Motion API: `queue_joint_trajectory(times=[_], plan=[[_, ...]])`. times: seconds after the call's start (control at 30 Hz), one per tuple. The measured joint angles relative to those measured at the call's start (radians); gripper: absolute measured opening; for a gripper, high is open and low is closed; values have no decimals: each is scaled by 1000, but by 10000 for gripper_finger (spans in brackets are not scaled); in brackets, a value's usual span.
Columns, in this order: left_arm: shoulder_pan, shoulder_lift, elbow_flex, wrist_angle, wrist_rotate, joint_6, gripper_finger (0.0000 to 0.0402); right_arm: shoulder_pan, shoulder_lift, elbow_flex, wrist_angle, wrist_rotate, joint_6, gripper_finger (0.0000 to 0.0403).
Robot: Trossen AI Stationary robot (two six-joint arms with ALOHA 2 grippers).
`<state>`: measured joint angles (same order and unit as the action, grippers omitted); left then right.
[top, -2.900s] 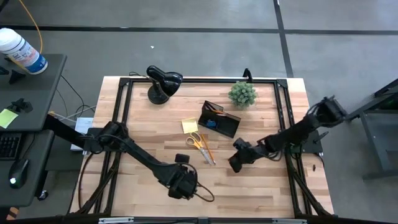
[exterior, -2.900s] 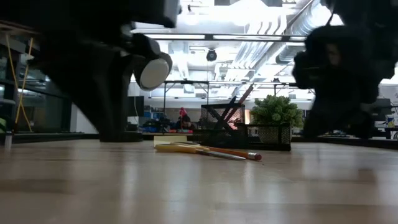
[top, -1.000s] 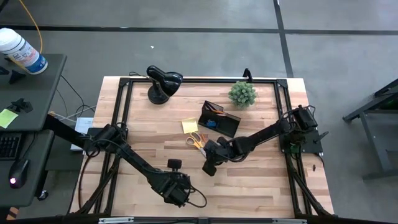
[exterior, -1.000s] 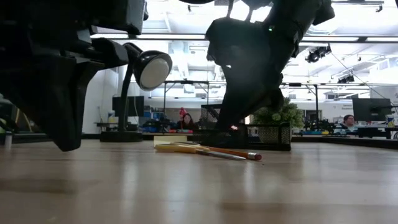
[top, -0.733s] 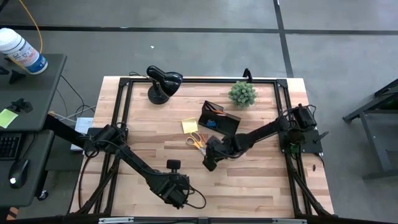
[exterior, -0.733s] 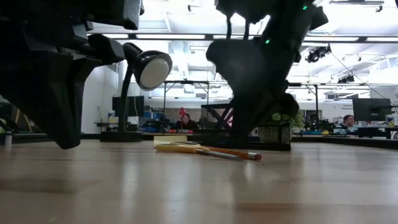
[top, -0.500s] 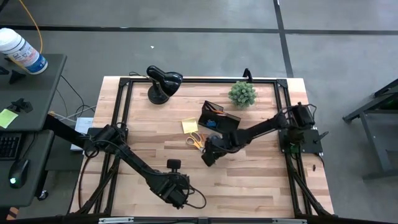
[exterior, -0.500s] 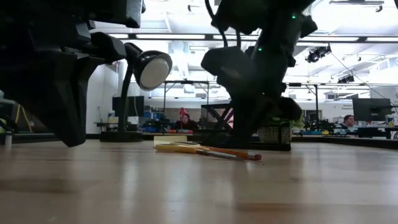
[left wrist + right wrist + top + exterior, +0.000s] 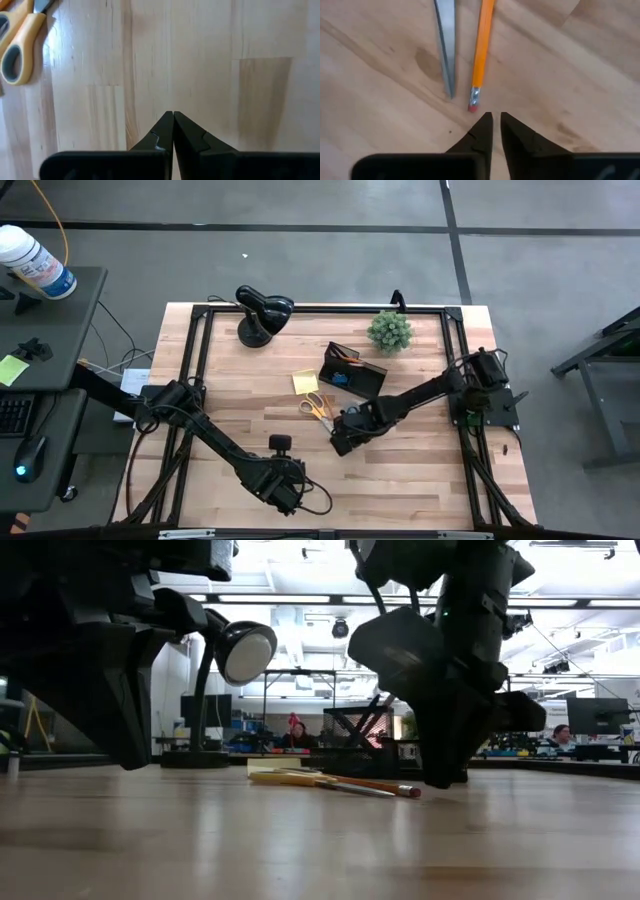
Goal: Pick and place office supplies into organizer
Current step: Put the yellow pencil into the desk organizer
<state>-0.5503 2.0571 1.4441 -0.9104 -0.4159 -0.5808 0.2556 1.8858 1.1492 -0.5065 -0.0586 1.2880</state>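
The orange pencil and the orange-handled scissors lie flat on the wood, side by side, left of the black mesh organizer, which holds orange sticks and something blue. The yellow sticky-note pad lies beside it. My right gripper hangs low, just short of the pencil's eraser end, all but shut, with a thin slit between the tips; it touches nothing that shows. The scissor blades run beside the pencil. My left gripper is shut and hovers over bare wood near the table's near edge.
A black desk lamp stands at the far left and a small potted plant at the far edge, right of the organizer. A black frame rail runs along the table's sides. Bare wood lies near and right of the pencil.
My right gripper has come down toward the table and shifted a little to the left, ending just off the pencil's eraser end. The pencil, scissors and pad have stayed where they were.
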Motion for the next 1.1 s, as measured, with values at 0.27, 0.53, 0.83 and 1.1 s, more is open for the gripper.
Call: queue_joint_trajectory(times=[0.27, 0.53, 0.83, 1.1], plan=[[0, 0, 0, 0, -7, 2, 1, 0, 0, 46, -16, 18, 1, 101], [0, 0, 0, 0, -5, 36, 1, -10, 0, 121, -177, 49, -33, 113], [0, 0, 0, -4, 1, 55, 0, -3, 60, 136, -180, 14, -10, 113], [0, 0, 0, -6, 8, 57, 1, 1, 135, 270, -256, 35, -59, 113]])
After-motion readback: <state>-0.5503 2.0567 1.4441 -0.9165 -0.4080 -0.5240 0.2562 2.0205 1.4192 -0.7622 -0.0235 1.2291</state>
